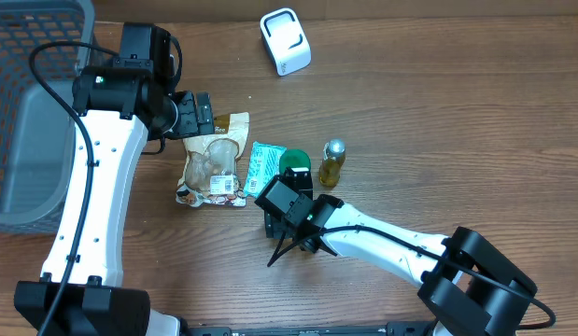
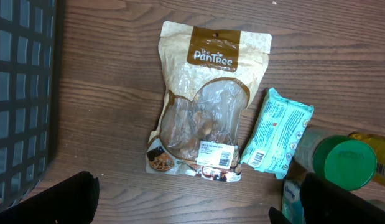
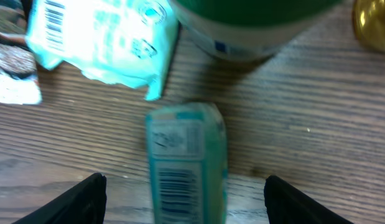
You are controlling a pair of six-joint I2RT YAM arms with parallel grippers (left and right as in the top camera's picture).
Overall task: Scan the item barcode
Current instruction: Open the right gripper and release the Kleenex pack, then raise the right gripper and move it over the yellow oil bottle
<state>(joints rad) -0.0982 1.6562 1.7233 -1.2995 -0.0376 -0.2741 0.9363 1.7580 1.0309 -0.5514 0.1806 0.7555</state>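
Right arm comes in from the lower right, its white link running left and low over the tabletop (image 1: 438, 112). The right gripper (image 3: 185, 183) points down at mid-table, just below the green-lidded jar (image 1: 295, 161). Its fingers (image 3: 86, 199) are spread wide. The small teal box (image 3: 186, 162) lies flat on the tabletop between them, barcode face up, with wood showing on both sides. Nothing is held, and neither finger touches the box.

Left arm rises from the lower left and runs up beside the grey basket (image 1: 27, 121). It bends at the top, with the wrist turned to the right. The left gripper (image 2: 198, 193) hangs over the snack pouch (image 2: 204, 106), looking straight down. Its fingers (image 2: 68, 199) are fully apart and empty, well above the pouch.

The pouch lies flat with a label at its lower edge. The teal wipes packet (image 2: 276, 140) is just beside it on the right, with a barcode sticker visible. The jar stands next to the packet, and the yellow bottle (image 1: 332, 163) stands upright right of the jar. The white scanner (image 1: 285, 41) sits at the far edge of the tabletop, well apart from the box and both grippers.
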